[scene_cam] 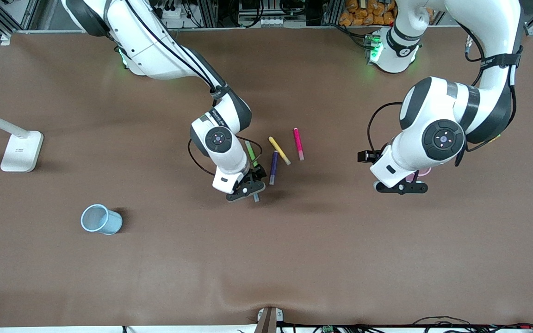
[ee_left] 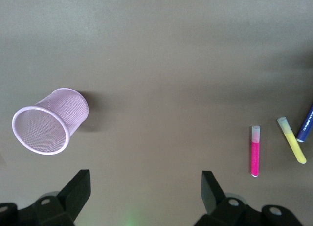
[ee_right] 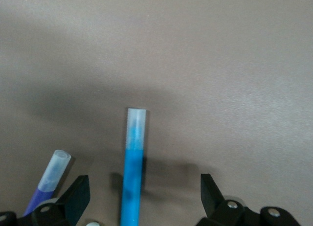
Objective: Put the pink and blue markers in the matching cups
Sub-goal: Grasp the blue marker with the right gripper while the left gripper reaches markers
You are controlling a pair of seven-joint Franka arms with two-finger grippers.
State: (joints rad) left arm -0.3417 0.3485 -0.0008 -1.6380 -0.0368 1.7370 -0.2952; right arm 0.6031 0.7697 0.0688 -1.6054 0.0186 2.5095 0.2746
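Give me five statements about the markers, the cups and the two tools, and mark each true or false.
1. The blue marker lies between the right tool's open fingers. True.
2. The pink marker stands in the pink cup. False: it lies on the table beside the yellow marker.
3. The blue cup holds a marker. False: nothing shows in it.
4. The left tool is open and holds nothing. True.
5. The purple marker lies farther from the front camera than the pink marker. False: nearer.
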